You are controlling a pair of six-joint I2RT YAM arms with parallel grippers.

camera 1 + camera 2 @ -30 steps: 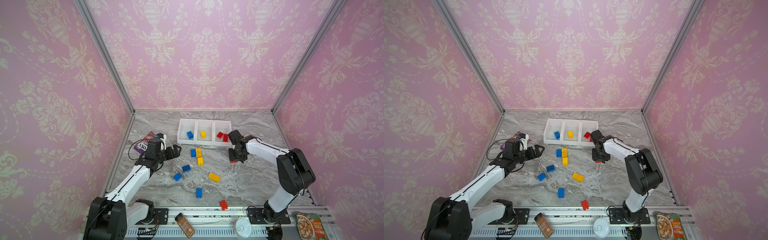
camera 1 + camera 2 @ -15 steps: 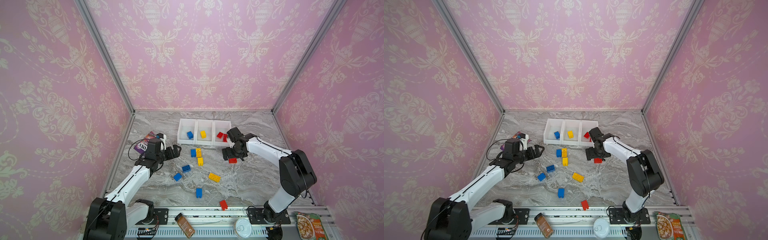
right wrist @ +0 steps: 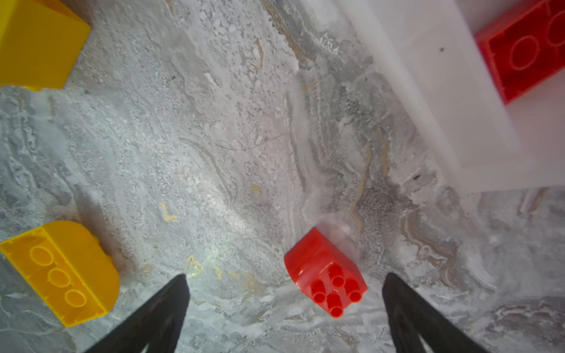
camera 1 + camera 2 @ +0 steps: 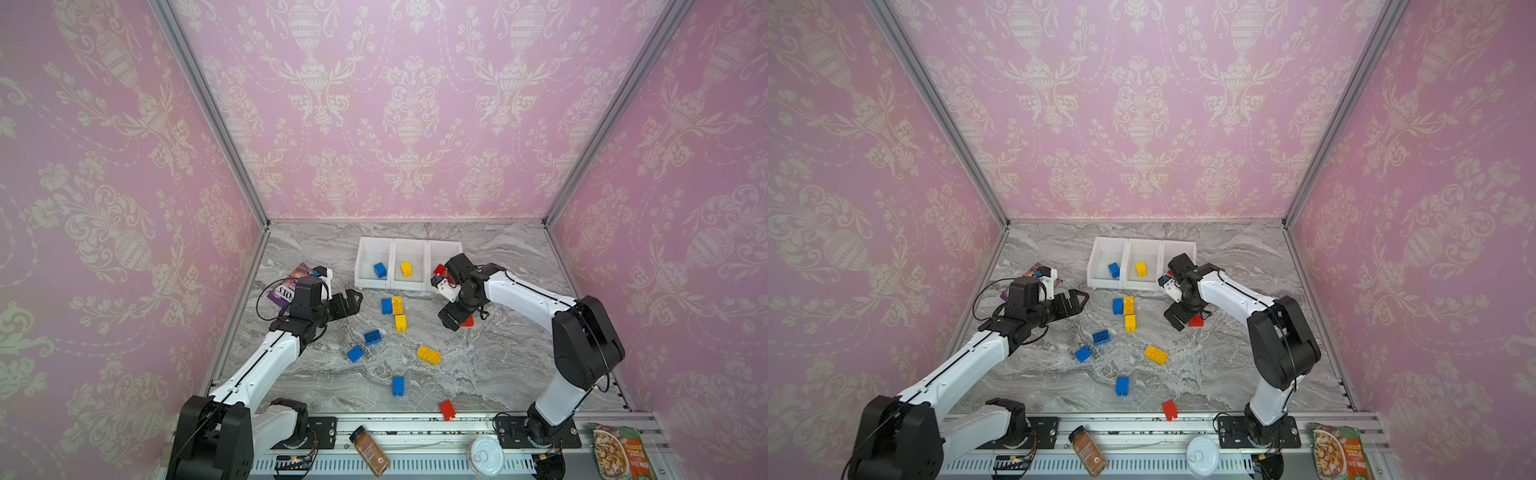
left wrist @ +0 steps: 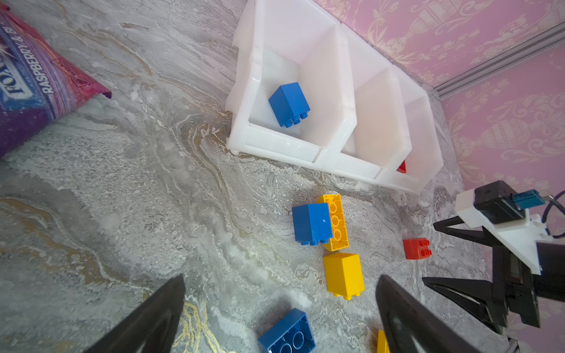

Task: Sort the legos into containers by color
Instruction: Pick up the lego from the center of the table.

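Room first. Your R gripper hangs low just in front of the containers, at their red end, jaws spread wide w/ nothing in them. Its wrist overlaps that end bin's front wall in both top views. The table beyond the red end is bare marble. Your L gripper is also wide apart and empty, off the bins' blue end, near a snack bag.

In front of the bins, loose legos take up the floor. A blue brick touches a yellow brick just in front of the middle bin. More blue and yellow lie farther fwd. A red brick sits farthest out, at the table's front edge.

At the R gripper is a small red sloped brick. It stands upright on the marble, studs toward the wrist cam, between the fingertips but touching neither. In the bins: one blue, one yellow, reds at the end.
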